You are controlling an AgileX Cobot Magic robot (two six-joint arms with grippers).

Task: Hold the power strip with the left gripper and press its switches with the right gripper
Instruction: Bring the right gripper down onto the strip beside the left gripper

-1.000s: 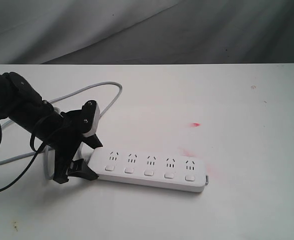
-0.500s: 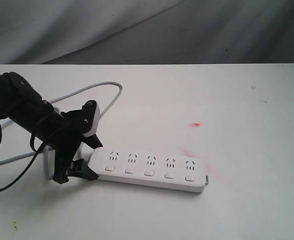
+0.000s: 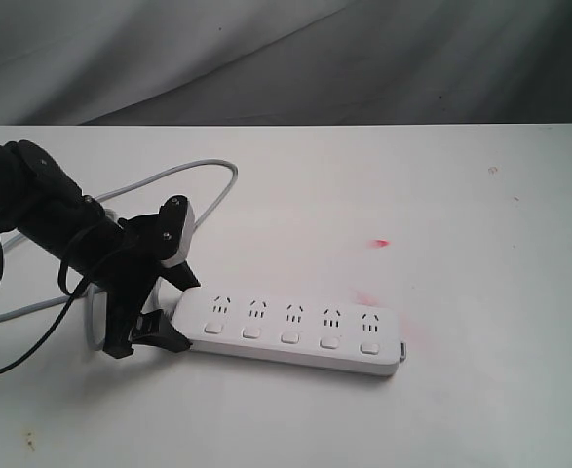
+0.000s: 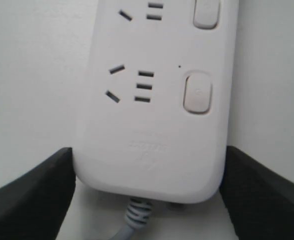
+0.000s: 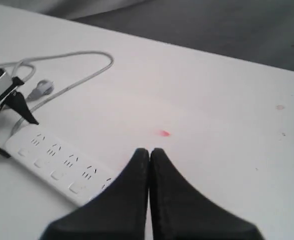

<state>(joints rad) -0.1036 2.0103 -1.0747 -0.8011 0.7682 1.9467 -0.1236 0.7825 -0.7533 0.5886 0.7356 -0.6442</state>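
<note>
The white power strip lies flat on the white table, its five switches in a row along its near side. My left gripper is shut on the strip's cord end, one black finger against each long side of the power strip, near the end switch. My right gripper is outside the exterior view. It hovers shut and empty above the table, beyond the far end of the power strip, touching nothing.
The grey cord loops away behind the left arm, and its plug lies on the table. A small red mark and faint pink smears stain the table near the strip. Dark cloth hangs behind the table.
</note>
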